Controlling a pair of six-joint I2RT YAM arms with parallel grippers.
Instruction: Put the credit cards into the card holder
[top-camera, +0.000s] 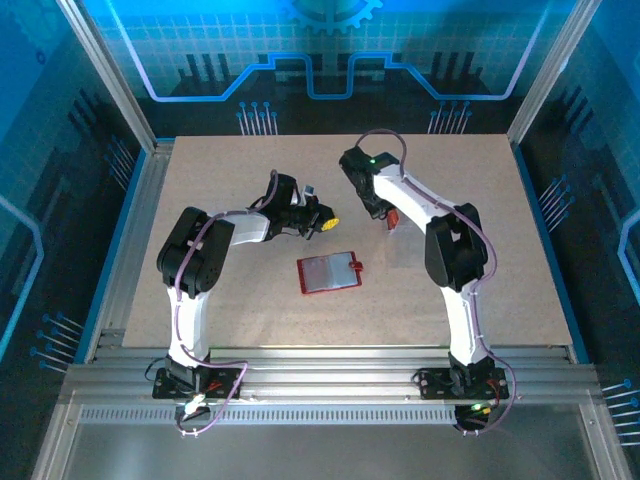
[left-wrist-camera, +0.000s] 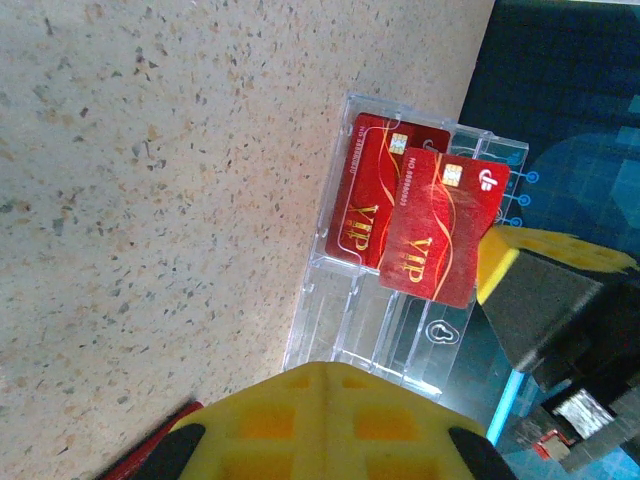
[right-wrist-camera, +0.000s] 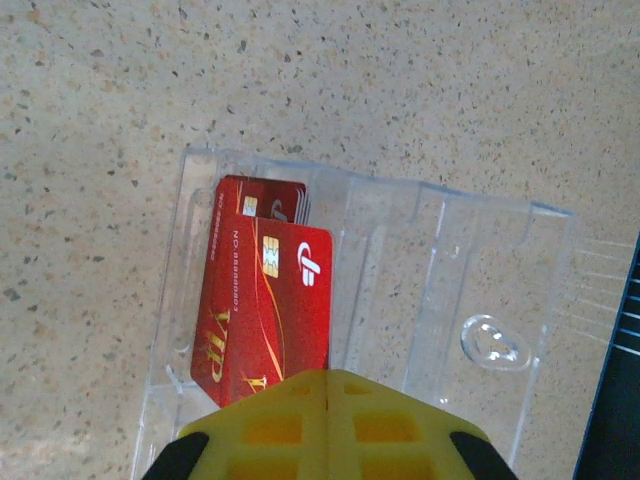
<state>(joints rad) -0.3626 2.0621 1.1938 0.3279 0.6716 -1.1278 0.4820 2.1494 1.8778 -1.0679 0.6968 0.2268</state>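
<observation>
Okay, credit cards (right-wrist-camera: 262, 300): red, stacked in a clear case (right-wrist-camera: 450, 290) that sits on the table (top-camera: 500, 290), just beyond the card holder (top-camera: 330, 272), which lies open mid-table. Right gripper (right-wrist-camera: 325, 385) is pinched shut on the front card's near edge. Left gripper (left-wrist-camera: 320, 380) is shut on nothing, left of the case, looks like. Step in hand: draw the front card out. Pull straight along the slot and hold the case steady so the one behind doesn't drag. Bare table right and near of the holder; the grippers crowd each other.

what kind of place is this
Probably a robot test cell: a speckled tabletop framed by aluminium rails, blue circuit-patterned wall panels around it, and a left arm and right arm bolted at its near edge.
</observation>
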